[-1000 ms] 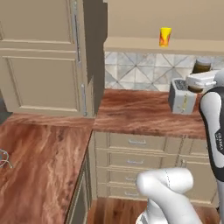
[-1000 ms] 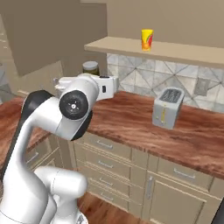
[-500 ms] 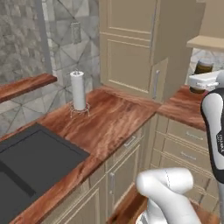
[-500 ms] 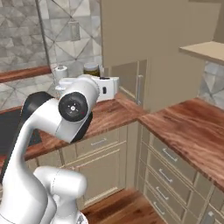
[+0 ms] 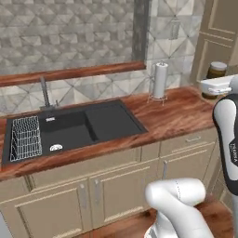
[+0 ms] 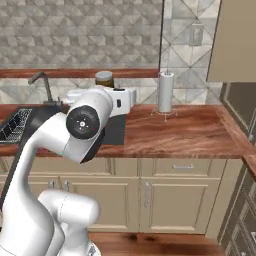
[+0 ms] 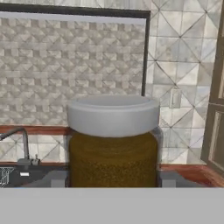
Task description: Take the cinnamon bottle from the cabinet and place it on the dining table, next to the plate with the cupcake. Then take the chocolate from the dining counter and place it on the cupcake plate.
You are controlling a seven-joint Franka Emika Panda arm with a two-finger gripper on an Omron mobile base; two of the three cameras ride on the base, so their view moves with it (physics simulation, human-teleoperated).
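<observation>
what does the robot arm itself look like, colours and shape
The arm is glossy white, built of rounded tubular links with a bulbous base. A dark round cap sits on its joint, and a black band runs along one link. In the left base view, small grey lettering marks a link. The gripper has small grey fingers.

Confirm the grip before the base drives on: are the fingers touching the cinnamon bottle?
Touching. In the hand view the fingers press against both sides of the cinnamon bottle, no gap visible. The left base view shows it carried above the counter.

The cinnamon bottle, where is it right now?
The cinnamon bottle is up in the air, held in the robot's pincer, above the wooden counter and left of the paper towel roll.
</observation>
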